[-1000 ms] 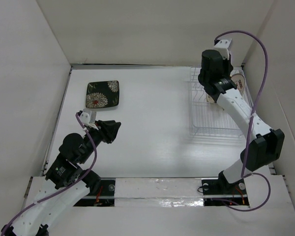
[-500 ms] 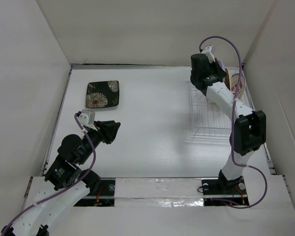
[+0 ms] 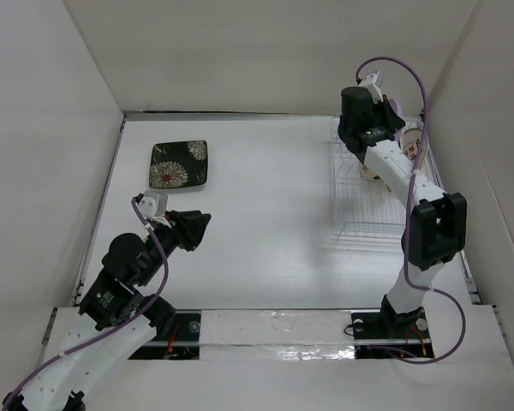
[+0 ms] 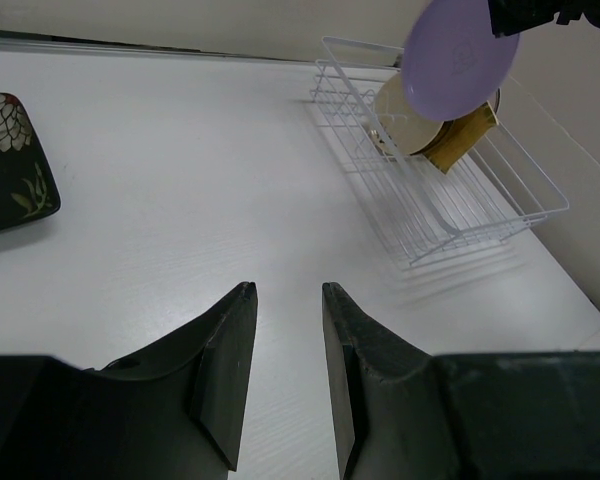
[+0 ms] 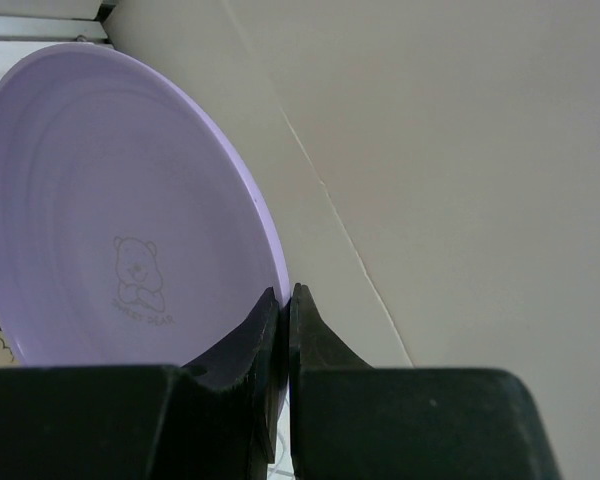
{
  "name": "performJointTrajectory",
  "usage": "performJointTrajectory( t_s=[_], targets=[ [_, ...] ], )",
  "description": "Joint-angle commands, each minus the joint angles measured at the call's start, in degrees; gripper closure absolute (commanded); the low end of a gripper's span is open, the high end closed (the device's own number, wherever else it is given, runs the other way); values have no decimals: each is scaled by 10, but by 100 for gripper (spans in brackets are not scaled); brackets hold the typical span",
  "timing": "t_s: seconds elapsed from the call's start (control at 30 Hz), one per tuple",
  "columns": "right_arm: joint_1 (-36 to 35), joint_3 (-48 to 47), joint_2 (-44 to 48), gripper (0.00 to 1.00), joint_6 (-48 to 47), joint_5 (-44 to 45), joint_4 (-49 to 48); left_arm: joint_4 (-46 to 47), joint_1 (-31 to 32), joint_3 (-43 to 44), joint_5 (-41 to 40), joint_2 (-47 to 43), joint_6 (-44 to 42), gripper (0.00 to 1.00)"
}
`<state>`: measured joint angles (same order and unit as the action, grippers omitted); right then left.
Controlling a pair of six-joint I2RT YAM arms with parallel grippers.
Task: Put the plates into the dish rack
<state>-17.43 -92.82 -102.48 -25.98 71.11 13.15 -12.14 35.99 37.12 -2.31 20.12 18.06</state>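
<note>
My right gripper (image 5: 285, 300) is shut on the rim of the round lilac plate (image 5: 130, 220), which has a small bear print. It holds that plate (image 4: 458, 55) on edge in the air above the far end of the white wire dish rack (image 3: 368, 210). Several plates stand in the rack's far slots, among them a cream one (image 4: 402, 122), a brown-gold one (image 4: 465, 140) and a white one with red marks (image 3: 416, 147). The black floral square plate (image 3: 179, 163) lies flat at the far left. My left gripper (image 4: 285, 290) hovers open and empty over the table, near and left.
White walls close in the table on the left, back and right, and the rack (image 4: 460, 215) stands close to the right wall. A taped strip runs along the near edge by the arm bases (image 3: 274, 330).
The right arm has moved the lilac plate a little down and sideways over the rack's far end. The left arm has hardly moved.
</note>
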Motion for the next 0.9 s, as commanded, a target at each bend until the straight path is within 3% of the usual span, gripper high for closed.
performJointTrajectory(
  t_s=[0.0,0.37,0.47,0.5,0.6,0.77,0.83,0.87],
  targets=[
    [-3,7,-5,100,-17,13,-53,28,3,0,6,5,-5,71],
    [-44,23,-69,97,11,-3,-71,24,3,1,-9,29,-3,71],
    [-44,16,-54,57,71,-17,-41,25,3,3,-20,42,-2,70],
    [-44,10,-46,39,103,-39,4,25,3,3,-23,47,-2,69],
    [-49,12,9,24,196,-98,49,26,3,7,-32,72,2,66],
    [-102,158,196,26,308,-185,-7,29,3,31,-45,142,20,65],
    [-133,224,258,55,329,-233,-71,34,-3,42,-47,179,27,64],
    [-148,288,320,77,351,-257,-92,41,-8,55,-48,194,32,64]
  ],
)
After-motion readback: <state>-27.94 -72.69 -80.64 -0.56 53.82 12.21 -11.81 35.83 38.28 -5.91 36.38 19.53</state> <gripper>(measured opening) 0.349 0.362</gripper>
